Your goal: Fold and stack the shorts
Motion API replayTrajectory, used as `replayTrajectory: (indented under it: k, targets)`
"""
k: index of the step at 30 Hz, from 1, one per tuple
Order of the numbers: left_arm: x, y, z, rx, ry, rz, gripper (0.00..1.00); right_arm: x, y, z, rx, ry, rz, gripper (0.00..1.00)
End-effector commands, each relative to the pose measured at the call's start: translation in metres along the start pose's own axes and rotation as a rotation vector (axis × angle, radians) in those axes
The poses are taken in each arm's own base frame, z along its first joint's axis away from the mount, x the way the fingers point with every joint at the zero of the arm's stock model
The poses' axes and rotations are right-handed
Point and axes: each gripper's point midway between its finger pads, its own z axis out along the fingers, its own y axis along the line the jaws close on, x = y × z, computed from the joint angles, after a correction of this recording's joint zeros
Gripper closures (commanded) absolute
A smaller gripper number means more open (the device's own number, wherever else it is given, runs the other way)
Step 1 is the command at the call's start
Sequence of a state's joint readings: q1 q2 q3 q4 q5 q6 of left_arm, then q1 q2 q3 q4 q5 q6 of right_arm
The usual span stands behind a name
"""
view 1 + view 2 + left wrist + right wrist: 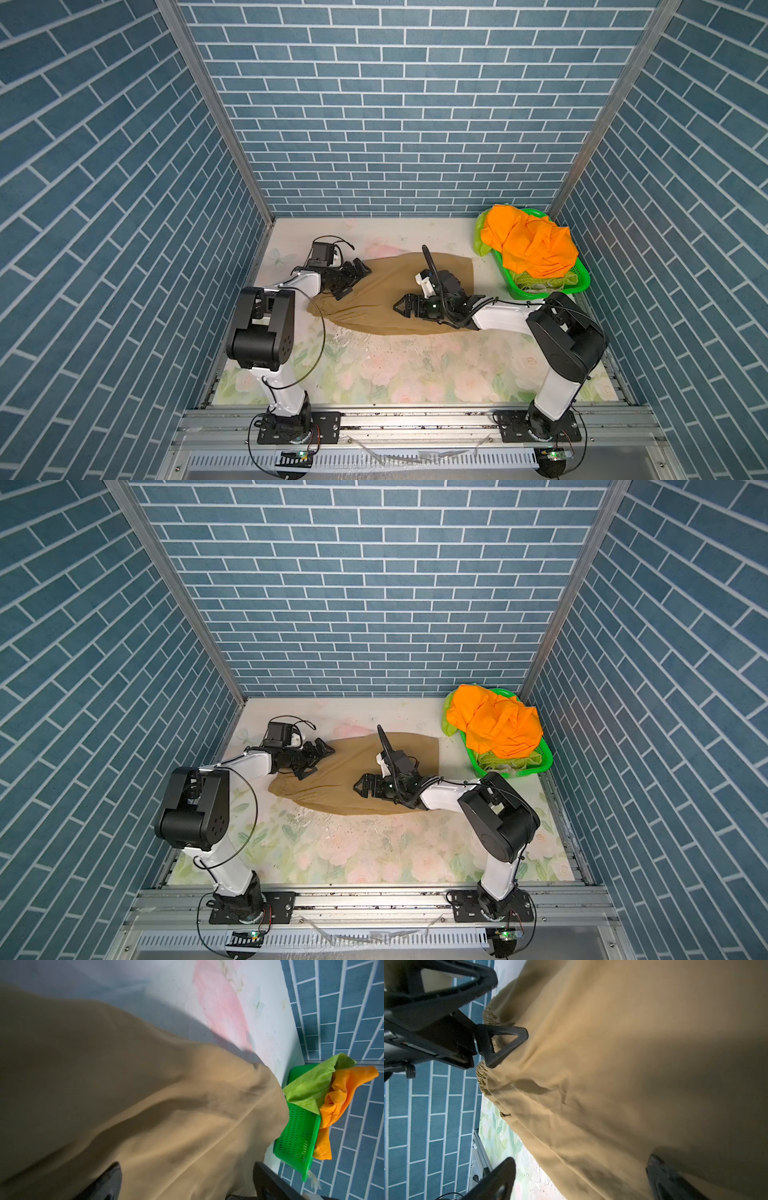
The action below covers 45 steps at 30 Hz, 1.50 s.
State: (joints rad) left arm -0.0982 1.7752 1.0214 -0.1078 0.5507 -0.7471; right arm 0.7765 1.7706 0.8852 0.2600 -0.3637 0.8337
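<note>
The tan shorts [386, 286] [349, 766] lie spread flat mid-table, with the gathered waistband [483, 1078] at the left end. My left gripper [353, 282] [316, 762] hovers open over that end's far corner, its fingers [108, 1180] wide apart above the cloth [145, 1095]. Pointing left, my right gripper [399, 306] [359, 786] stands open low over the shorts' near half; cloth [612, 1064] lies below its spread fingers [497, 1178], ungripped. The orange shorts [532, 245] [342, 1095] are piled on lime green shorts [482, 243] [307, 1080] in the basket.
A green perforated basket [582, 278] [295, 1138] stands at the back right corner against the blue brick wall. A floral cover [415, 370] lies on the table, bare in front of the shorts. Both arm bases are mounted on the front rail.
</note>
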Motion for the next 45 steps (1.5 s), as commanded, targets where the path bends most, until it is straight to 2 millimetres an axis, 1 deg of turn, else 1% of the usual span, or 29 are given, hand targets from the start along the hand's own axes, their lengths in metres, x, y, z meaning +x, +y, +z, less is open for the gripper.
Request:
replayTrajectory:
  k: [1, 3, 6, 7, 9, 11, 13, 15, 17, 20, 21, 23, 24, 25, 27, 28, 29, 31, 35, 37, 39, 40, 41, 42, 45]
  targets:
    - [-0.004, 0.031, -0.003, -0.062, -0.02, -0.04, 0.0, 0.004, -0.014, -0.002, 0.04, -0.031, 0.038, 0.01]
    - [-0.009, 0.051, -0.008, -0.124, -0.038, -0.061, 0.01, 0.019, -0.035, -0.007, 0.099, -0.009, 0.046, 0.01]
    - [-0.019, 0.079, -0.011, -0.176, -0.07, -0.118, 0.0, 0.036, -0.069, -0.017, 0.179, 0.007, 0.064, 0.01]
    - [-0.021, 0.083, -0.01, -0.168, -0.072, -0.136, 0.0, 0.041, -0.08, -0.02, 0.198, 0.015, 0.079, 0.01]
    - [-0.025, 0.086, -0.005, -0.15, -0.073, -0.158, 0.0, 0.048, -0.1, -0.028, 0.203, 0.018, 0.126, 0.01]
    - [-0.027, 0.084, -0.003, -0.14, -0.078, -0.16, 0.01, 0.049, -0.105, -0.033, 0.174, 0.018, 0.143, 0.01]
    - [-0.033, 0.07, -0.01, -0.116, -0.099, -0.126, 0.0, 0.044, -0.105, -0.04, 0.181, 0.032, 0.124, 0.01]
    - [-0.044, 0.045, -0.028, -0.109, -0.136, -0.053, 0.0, 0.03, -0.097, -0.051, 0.194, 0.035, 0.082, 0.01]
    - [-0.053, 0.019, -0.049, -0.12, -0.184, 0.034, 0.01, 0.01, -0.084, -0.064, 0.199, 0.027, 0.047, 0.01]
    - [-0.066, -0.015, -0.088, -0.221, -0.28, 0.213, 0.0, -0.021, -0.061, -0.087, 0.186, -0.02, 0.0, 0.01]
    - [-0.071, -0.024, -0.1, -0.267, -0.317, 0.285, 0.0, -0.031, -0.054, -0.094, 0.178, -0.045, -0.013, 0.01]
    - [-0.076, -0.034, -0.116, -0.306, -0.359, 0.36, 0.0, -0.051, -0.04, -0.097, 0.153, -0.081, -0.049, 0.01]
    - [-0.077, -0.035, -0.12, -0.298, -0.366, 0.348, 0.0, -0.06, -0.035, -0.091, 0.131, -0.089, -0.063, 0.01]
    - [-0.076, -0.036, -0.121, -0.267, -0.359, 0.324, 0.01, -0.068, -0.031, -0.081, 0.109, -0.087, -0.066, 0.01]
    - [-0.067, -0.052, -0.108, -0.112, -0.314, 0.291, 0.0, -0.085, -0.024, -0.057, 0.04, -0.092, -0.029, 0.01]
    - [-0.062, -0.058, -0.102, -0.051, -0.296, 0.273, 0.0, -0.092, -0.018, -0.047, 0.002, -0.1, -0.01, 0.01]
    - [-0.057, -0.059, -0.095, -0.009, -0.279, 0.251, 0.0, -0.101, -0.011, -0.037, -0.039, -0.112, 0.005, 0.01]
    - [-0.049, -0.054, -0.09, -0.002, -0.275, 0.234, 0.0, -0.11, 0.007, -0.017, -0.091, -0.11, -0.01, 0.01]
    - [-0.035, -0.032, -0.097, -0.064, -0.291, 0.233, 0.0, -0.119, 0.04, 0.023, -0.138, -0.08, -0.072, 0.01]
    - [-0.029, -0.022, -0.099, -0.109, -0.275, 0.244, 0.0, -0.12, 0.048, 0.046, -0.16, -0.054, -0.075, 0.01]
    - [-0.027, -0.012, -0.102, -0.159, -0.277, 0.259, 0.0, -0.122, 0.049, 0.066, -0.159, -0.038, -0.078, 0.01]
    - [-0.028, -0.008, -0.103, -0.181, -0.283, 0.264, 0.0, -0.123, 0.045, 0.074, -0.154, -0.033, -0.075, 0.01]
    - [-0.029, -0.003, -0.103, -0.203, -0.28, 0.269, 0.0, -0.121, 0.036, 0.086, -0.14, -0.016, -0.066, 0.01]
    - [-0.03, 0.0, -0.104, -0.217, -0.273, 0.267, 0.0, -0.123, 0.029, 0.093, -0.126, -0.01, -0.067, 0.01]
    - [-0.033, 0.006, -0.098, -0.222, -0.251, 0.243, 0.0, -0.129, 0.011, 0.11, -0.076, 0.013, -0.081, 0.01]
